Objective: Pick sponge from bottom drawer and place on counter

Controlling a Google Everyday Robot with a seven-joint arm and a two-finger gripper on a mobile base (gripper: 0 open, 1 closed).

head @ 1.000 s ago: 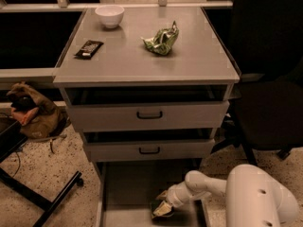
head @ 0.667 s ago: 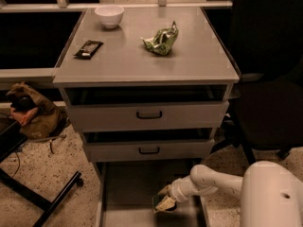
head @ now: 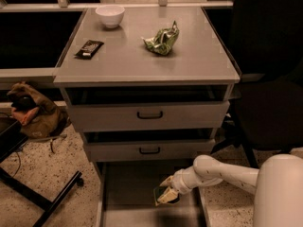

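Observation:
The bottom drawer (head: pixel 128 193) is pulled out at the bottom of the view, a wide grey tray. My gripper (head: pixel 164 192) reaches into it from the right on a white arm. It is shut on the sponge (head: pixel 161 196), a small dark green pad with a pale edge, held a little above the drawer floor. The counter (head: pixel 128 56) is the light-grey cabinet top above.
On the counter lie a white bowl (head: pixel 110 15), a black candy wrapper (head: pixel 89 48) and a green foil snack bag (head: pixel 162 40). Two grey drawers with black handles (head: pixel 149 115) stand above the open drawer. A brown bag (head: pixel 32 112) and black frame legs (head: pixel 42 200) are at left.
The gripper has moved slightly up and right with the sponge in it, lifting it off the drawer floor.

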